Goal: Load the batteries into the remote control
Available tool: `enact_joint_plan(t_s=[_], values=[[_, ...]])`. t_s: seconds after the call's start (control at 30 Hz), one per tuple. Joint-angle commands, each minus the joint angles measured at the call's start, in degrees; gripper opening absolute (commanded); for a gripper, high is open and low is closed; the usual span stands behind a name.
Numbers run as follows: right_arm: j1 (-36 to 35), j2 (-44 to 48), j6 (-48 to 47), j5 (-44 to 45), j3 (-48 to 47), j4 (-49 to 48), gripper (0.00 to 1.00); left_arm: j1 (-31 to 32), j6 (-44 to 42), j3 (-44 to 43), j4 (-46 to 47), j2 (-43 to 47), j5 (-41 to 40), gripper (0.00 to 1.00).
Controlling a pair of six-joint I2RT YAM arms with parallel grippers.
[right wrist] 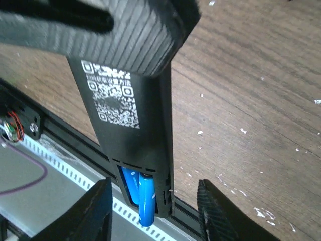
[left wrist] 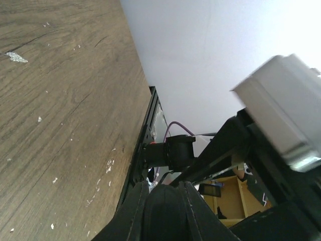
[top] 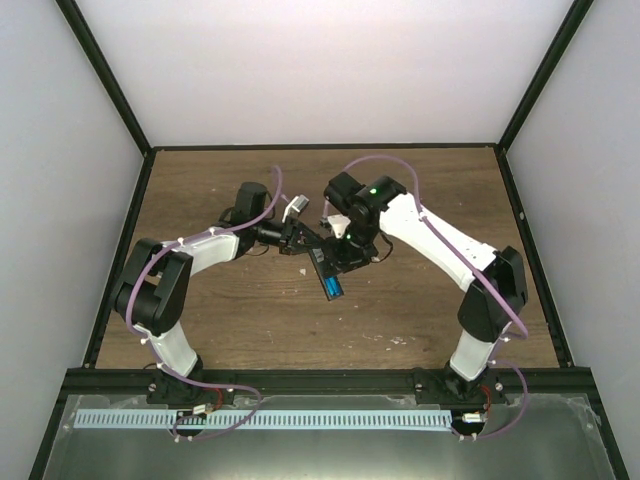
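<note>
The remote control point(top: 322, 268) is a slim black bar held above the table, its back with a QR label facing the right wrist camera point(right wrist: 125, 115). My left gripper point(top: 298, 238) is shut on its far end; in the left wrist view point(left wrist: 161, 188) the black remote point(left wrist: 163, 221) fills the gap between the fingers. Two blue batteries point(right wrist: 143, 193) sit in the open compartment at the remote's near end; one pokes out past the end. They show blue in the top view point(top: 334, 289). My right gripper point(right wrist: 153, 201) is open, its fingers point(right wrist: 95, 211) either side of that end, not touching.
The wooden table point(top: 420, 300) carries small white flecks point(right wrist: 241, 131). A black frame rail point(top: 320, 378) runs along the near edge, with a metal trough and a white slotted strip point(top: 260, 420) beyond it. White walls enclose the left, back and right sides.
</note>
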State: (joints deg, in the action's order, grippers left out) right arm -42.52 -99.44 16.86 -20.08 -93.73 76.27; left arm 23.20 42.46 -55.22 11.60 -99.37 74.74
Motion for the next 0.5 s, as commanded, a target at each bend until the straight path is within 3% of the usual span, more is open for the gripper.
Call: enact_joint_plan(t_s=[0.0,0.3,0.47], values=[[-0.1,3.4,-0.6,3.3,-2.2,-2.4,0.41,0.3,0.6,-2.2,0.1,-0.3,1.7,0.0],[4.7,13.4,-0.2,11.1,3.2,-16.4,0.65,-0.5,-0.3,-7.4,-4.0,0.0,-1.1,0.0],[10.4,20.8,-2.3,6.9,10.7,-28.3,0.84,-0.5,3.1,-9.1,-1.9,-0.6,-1.0,0.0]])
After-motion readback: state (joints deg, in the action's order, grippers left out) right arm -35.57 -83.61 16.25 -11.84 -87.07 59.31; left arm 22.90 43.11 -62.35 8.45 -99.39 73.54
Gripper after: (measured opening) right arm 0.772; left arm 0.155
